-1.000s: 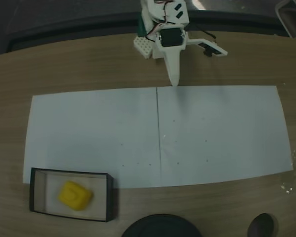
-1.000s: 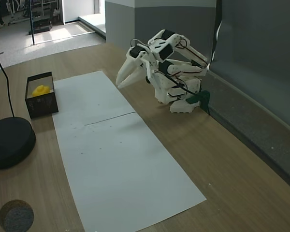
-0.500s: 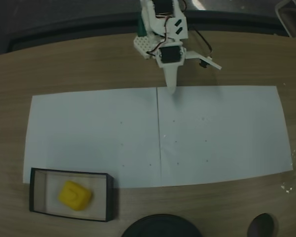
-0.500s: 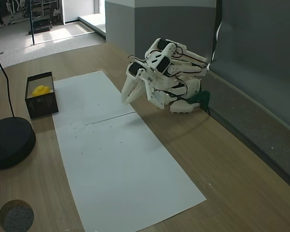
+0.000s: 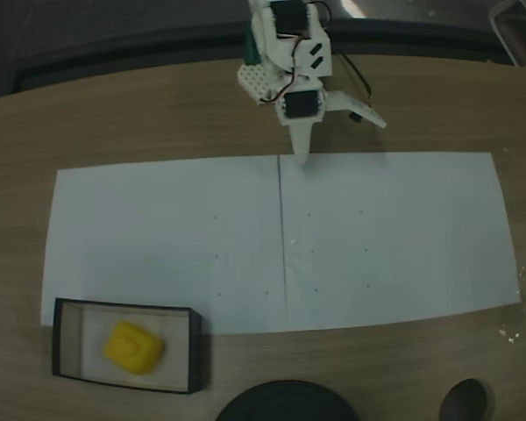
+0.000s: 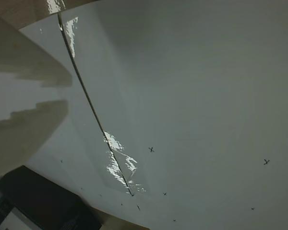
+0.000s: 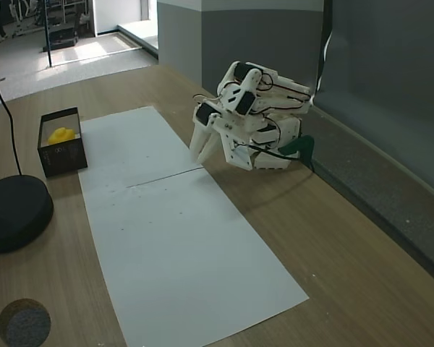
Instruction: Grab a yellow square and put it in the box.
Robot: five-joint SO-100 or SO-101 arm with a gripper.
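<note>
Shallow rectangular box (image 5: 193, 351) with thin black walls and a pale bottom, standing on the brown wooden table (image 5: 140, 114) at the lower left of a fixed view, just off the corner of the white paper sheets (image 5: 158, 237); same box (image 7: 61, 152) at the far left in another fixed view. Inside it, lying on the pale bottom: small bright yellow square block (image 5: 133, 346) with rounded corners, also peeking above the wall (image 7: 61, 135). White two-finger gripper (image 5: 302, 156) folded down at the paper's far edge, well apart from the box, empty, tip (image 7: 200, 153) pointing at the paper. Fingers (image 6: 29, 129) slightly parted in the wrist view. Round black base (image 7: 14, 213) near the box.
</note>
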